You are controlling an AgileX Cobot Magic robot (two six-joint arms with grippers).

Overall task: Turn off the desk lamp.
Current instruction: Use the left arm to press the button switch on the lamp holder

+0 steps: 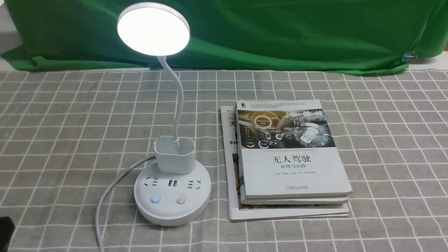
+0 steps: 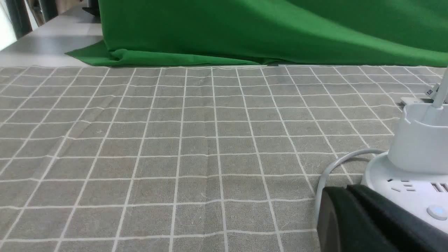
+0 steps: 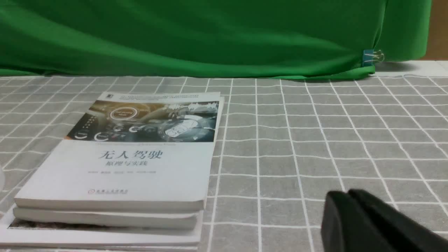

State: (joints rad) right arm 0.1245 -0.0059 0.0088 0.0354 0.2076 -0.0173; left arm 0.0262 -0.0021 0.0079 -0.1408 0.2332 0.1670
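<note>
Clearly lit, the desk lamp (image 1: 174,159) stands on the checked cloth (image 1: 56,140) left of the books (image 1: 292,164). Its wide plastic base (image 1: 171,206) looks stiff and steady, its neck (image 1: 179,105) bendy, so I judge it needs no grasp, only a gentle downward press on the glowing button (image 1: 155,199). Only the front view shows the bright head (image 1: 153,28) and both buttons; the left wrist view shows the left gripper (image 2: 344,190), jaws together, near that button; the right gripper (image 3: 348,194), also closed, sees books but no button.
</note>
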